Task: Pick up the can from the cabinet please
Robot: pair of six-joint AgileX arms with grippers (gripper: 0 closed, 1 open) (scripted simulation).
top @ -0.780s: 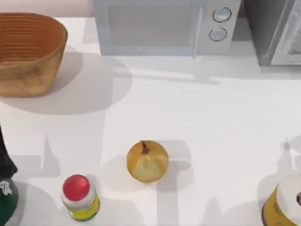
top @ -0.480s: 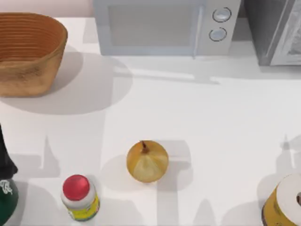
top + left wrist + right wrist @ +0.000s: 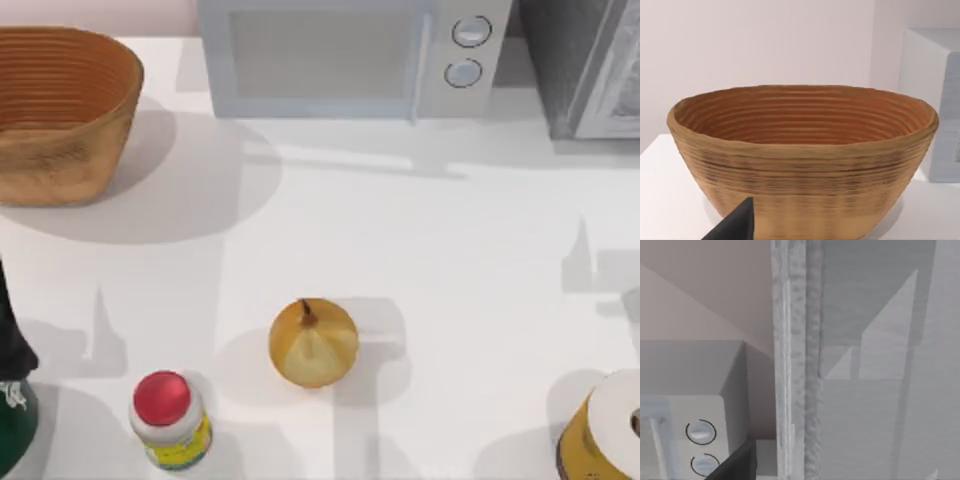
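Note:
The grey cabinet (image 3: 585, 65) stands at the table's back right corner, beside the microwave (image 3: 340, 55). The can is at the front right. In the right wrist view, a dark part of my right gripper (image 3: 737, 465) sits low in the picture. It faces the cabinet's pale vertical front edge (image 3: 795, 365) at close range, with the microwave's knobs (image 3: 700, 432) off to one side. In the left wrist view, a dark part of my left gripper (image 3: 735, 227) points at the woven basket (image 3: 800, 160).
The woven basket (image 3: 60, 110) stands at the back left. An onion (image 3: 313, 343) lies front centre, with a red-capped bottle (image 3: 168, 420) to its left. A green bottle (image 3: 12, 420) is at the front left edge. A yellow can with a white lid (image 3: 605, 435) is at the front right.
The arm shadow near the table's right edge has slid back toward the cabinet. The objects on the table have not moved.

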